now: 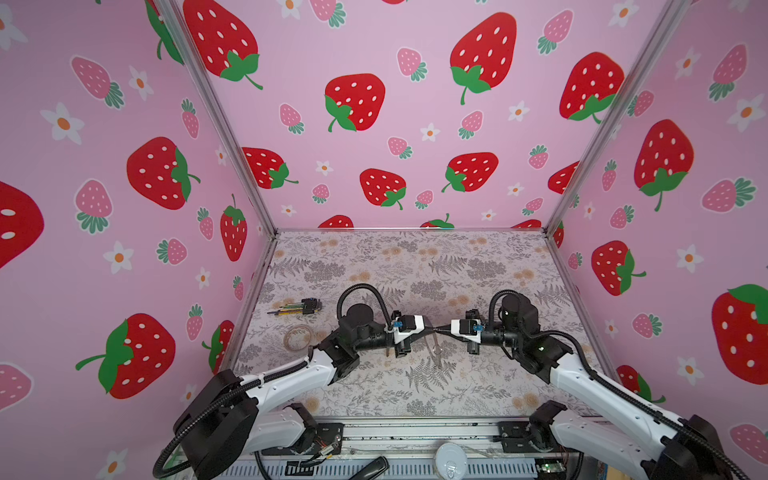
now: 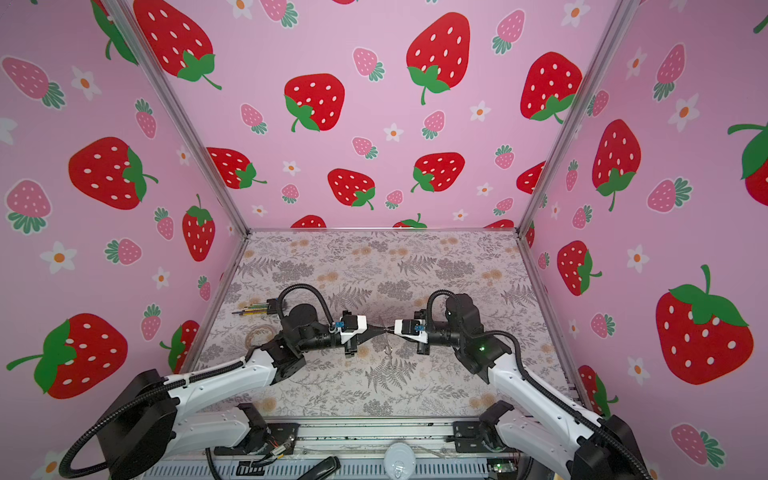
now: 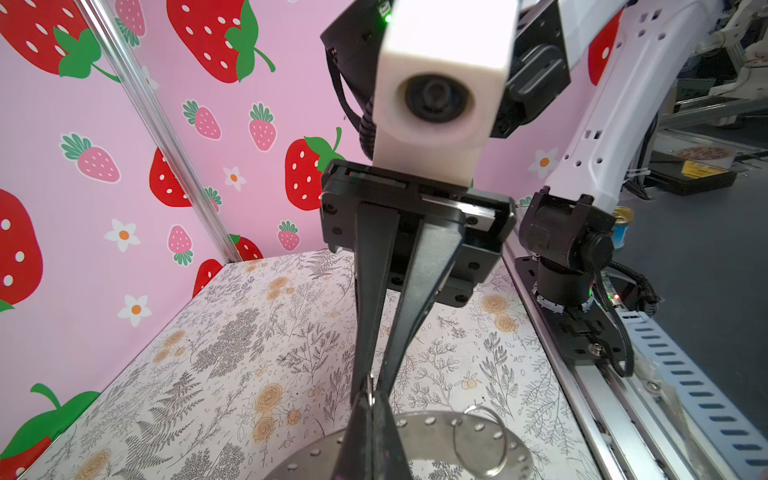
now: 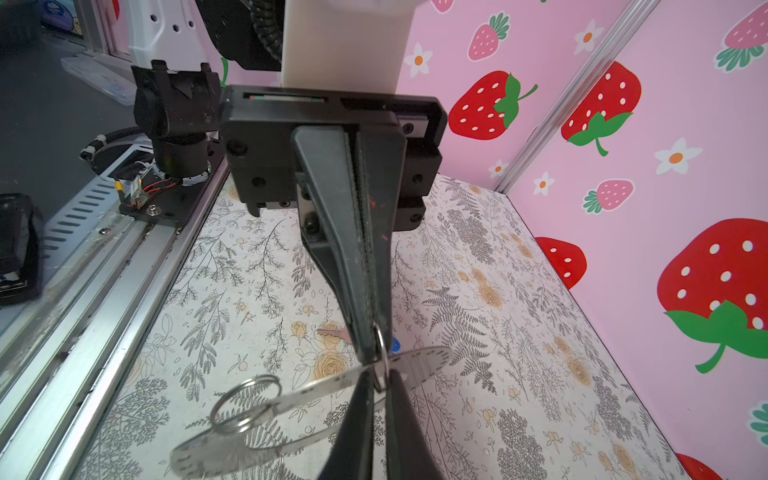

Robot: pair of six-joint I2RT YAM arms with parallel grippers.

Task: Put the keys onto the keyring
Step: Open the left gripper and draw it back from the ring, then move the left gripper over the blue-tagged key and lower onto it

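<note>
Right wrist view: the left gripper [image 4: 368, 353] reaches in from the opposite side, its fingers pressed flat together on the band of the keyring [image 4: 424, 359], which hangs tilted in the air above the table [image 4: 498, 291].
Right gripper [image 4: 380, 386]: tips nearly together around a small split ring [image 4: 380, 353] at the band's edge. From here I can't tell whether they bite it or only flank it.
Key [image 4: 395, 344]: lying on the table beneath the two grippers, its blue head peeking out on one side of the fingers and what looks like its blade on the other. It is not on any ring yet.
Second split ring [image 4: 245, 403]: sits against the band, apparently threaded through it.
Step in hand: it looks to me like steadying the keyring between both arms, tip to tip in both top views, before the key is fetched.
Next move: I'd judge one gripper must let go and drop to the key while its partner keeps the keyring from swinging. Then the key's eye has to meet a thin wire coil, which wants very fine aim.
Surface: pale floral print. A tool bundle [image 1: 297, 307] and a clear tape roll [image 1: 297, 336] sit well apart to the left.
Room: pink strawberry-print walls [image 1: 374, 104] on three sides.
</note>
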